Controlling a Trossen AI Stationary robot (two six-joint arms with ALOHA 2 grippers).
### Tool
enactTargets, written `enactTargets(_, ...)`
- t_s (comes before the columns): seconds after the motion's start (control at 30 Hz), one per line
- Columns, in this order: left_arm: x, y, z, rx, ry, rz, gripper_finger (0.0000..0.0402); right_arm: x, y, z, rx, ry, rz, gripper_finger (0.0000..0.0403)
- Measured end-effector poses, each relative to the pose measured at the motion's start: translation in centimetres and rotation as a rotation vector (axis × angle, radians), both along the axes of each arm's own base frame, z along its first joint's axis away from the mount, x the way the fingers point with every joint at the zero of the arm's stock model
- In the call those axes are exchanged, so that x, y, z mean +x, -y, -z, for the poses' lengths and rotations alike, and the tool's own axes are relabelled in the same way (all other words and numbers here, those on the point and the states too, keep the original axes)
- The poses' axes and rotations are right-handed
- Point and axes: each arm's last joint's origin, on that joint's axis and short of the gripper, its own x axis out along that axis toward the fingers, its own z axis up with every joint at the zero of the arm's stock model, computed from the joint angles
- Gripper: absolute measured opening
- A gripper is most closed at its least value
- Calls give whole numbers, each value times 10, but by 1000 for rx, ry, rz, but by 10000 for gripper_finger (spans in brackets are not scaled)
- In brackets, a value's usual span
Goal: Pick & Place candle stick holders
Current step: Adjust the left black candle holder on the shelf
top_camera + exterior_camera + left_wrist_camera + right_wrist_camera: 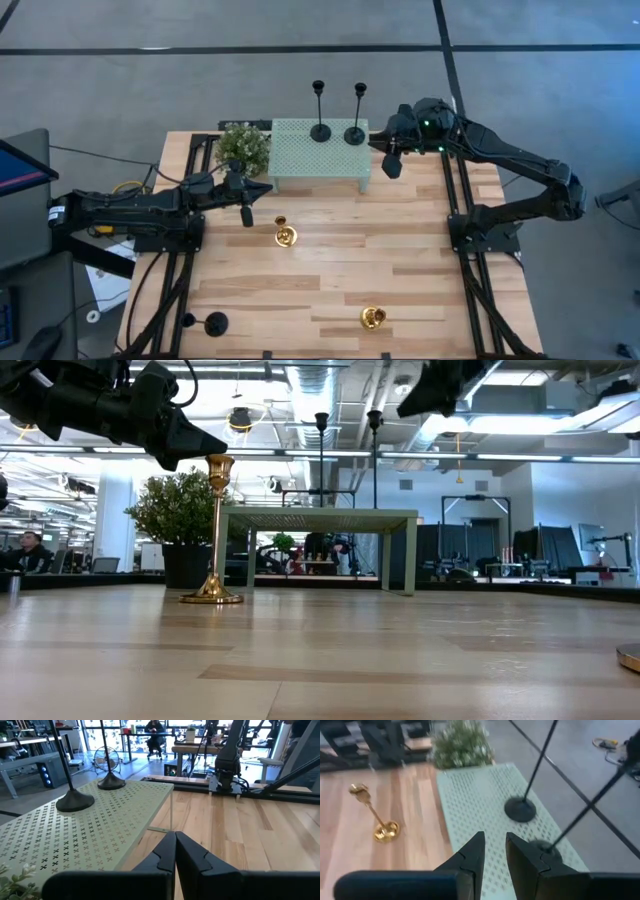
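Note:
Two black candle stick holders [320, 131] [355, 133] stand by their round bases on a pale green perforated stand [320, 157] at the far middle of the table. They also show in the right wrist view [520, 809] [545, 847]. One gold holder [285, 236] stands upright in front of the stand and shows in the low view [213, 530]. A second gold holder [373, 318] is near the table's near edge. A third black holder [214, 323] is at the near left corner. My left gripper [246, 213] is shut and empty, beside the first gold holder. My right gripper [494, 847] is nearly shut above the stand's right end.
A small green potted plant [243, 148] stands at the stand's left end, close to my left gripper. Dark arm frames run along the left [170, 290] and right [470, 290] sides of the wooden table. Open wood lies between the two gold holders.

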Motion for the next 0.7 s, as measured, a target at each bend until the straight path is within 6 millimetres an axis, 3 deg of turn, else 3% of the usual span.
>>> enactTargets(0.2, 0, 0, 0, -28, 8, 2, 8, -5, 13, -1, -89, -11, 8, 69)
enactTargets(0.43, 0, 0, -1, -25, 23, 2, 8, -6, 16, 3, -62, -5, 9, 69)
enactTargets(0.7, 0, 0, -1, 19, 10, -1, 8, 18, 3, 55, -66, 248, -84, 69)
